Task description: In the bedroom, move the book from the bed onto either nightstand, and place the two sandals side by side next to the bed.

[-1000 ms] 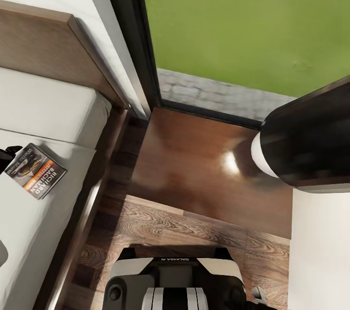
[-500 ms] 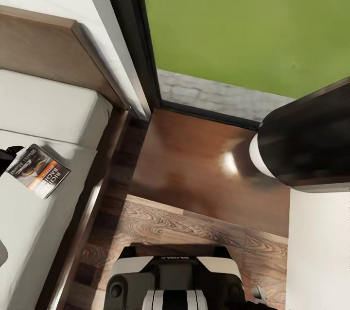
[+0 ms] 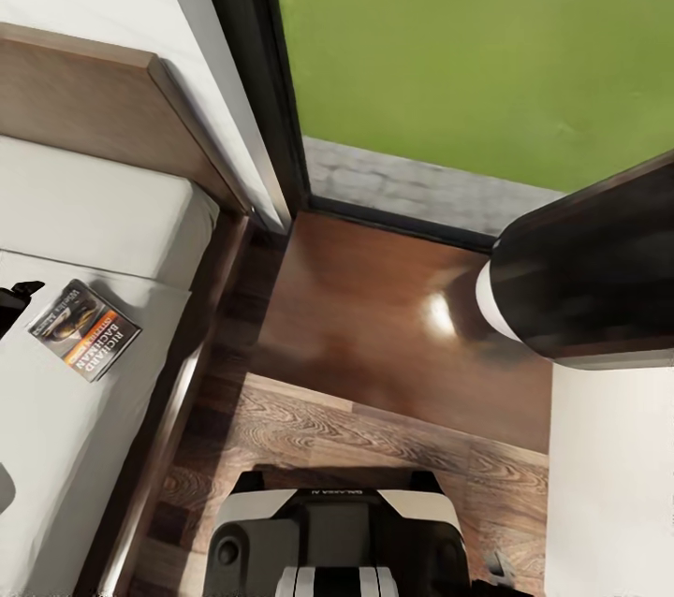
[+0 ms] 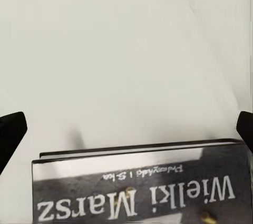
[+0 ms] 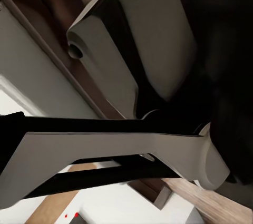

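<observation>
Left end effector [image 4: 126, 129] spread wide over thin grey-white paperback book [image 3: 84, 329], flat on off-white mattressed bed [image 3: 56, 429]; right end effector's state unclear.

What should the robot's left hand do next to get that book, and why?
Probably ease the left end effector forward over the book and then close. Its dark fingertips sit spread wide on either side of the book's near edge, and the book lies flat on the bed, not yet gripped.

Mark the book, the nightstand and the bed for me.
book [image 3: 84, 331]: head view, middle of its cover.
nightstand [image 3: 374, 316]: head view, bare glossy top.
bed [image 3: 56, 429]: head view, bare off-white mattress below the book.
</observation>
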Available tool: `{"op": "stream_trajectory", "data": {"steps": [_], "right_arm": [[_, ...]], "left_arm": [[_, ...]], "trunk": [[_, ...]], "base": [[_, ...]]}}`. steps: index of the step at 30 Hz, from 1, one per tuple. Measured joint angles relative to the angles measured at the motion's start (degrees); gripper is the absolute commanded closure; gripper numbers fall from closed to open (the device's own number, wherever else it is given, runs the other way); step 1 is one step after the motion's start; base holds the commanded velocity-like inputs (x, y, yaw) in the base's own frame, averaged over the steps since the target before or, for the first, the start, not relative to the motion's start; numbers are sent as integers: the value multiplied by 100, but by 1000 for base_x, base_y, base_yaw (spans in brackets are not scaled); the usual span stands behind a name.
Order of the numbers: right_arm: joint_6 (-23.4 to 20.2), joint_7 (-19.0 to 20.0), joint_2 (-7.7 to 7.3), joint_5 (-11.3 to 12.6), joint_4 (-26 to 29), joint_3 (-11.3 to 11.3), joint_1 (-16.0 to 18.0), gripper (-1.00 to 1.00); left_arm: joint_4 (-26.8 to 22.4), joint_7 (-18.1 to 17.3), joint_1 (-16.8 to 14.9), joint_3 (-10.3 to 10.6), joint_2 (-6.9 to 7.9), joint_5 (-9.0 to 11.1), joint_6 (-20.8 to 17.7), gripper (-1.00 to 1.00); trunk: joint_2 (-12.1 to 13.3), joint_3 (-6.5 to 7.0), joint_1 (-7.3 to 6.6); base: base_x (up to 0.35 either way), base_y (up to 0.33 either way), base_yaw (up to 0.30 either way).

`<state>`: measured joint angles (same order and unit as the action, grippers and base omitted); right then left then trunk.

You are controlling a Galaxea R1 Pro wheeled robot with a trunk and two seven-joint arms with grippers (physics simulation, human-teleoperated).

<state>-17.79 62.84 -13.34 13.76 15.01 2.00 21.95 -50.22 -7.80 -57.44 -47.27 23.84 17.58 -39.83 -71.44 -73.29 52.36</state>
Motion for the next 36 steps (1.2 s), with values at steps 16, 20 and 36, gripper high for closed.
{"op": "stream_trajectory", "data": {"steps": [16,20,36], "right_arm": [[4,0,-2,1,0,0,-2,-100],[2,0,-2,1,0,0,1,-100],[10,-4,-2,1,0,0,-2,-100]], "left_arm": [[6,0,-1,1,0,0,0,-100],[6,0,1,1,0,0,-2,-100],[0,0,1,1,0,2,-26,-100]], "trunk": [[642,287,-352],[803,359,-440],[1445,647,-791]], "base": [[0,0,0],[0,0,0],[0,0,0]]}}
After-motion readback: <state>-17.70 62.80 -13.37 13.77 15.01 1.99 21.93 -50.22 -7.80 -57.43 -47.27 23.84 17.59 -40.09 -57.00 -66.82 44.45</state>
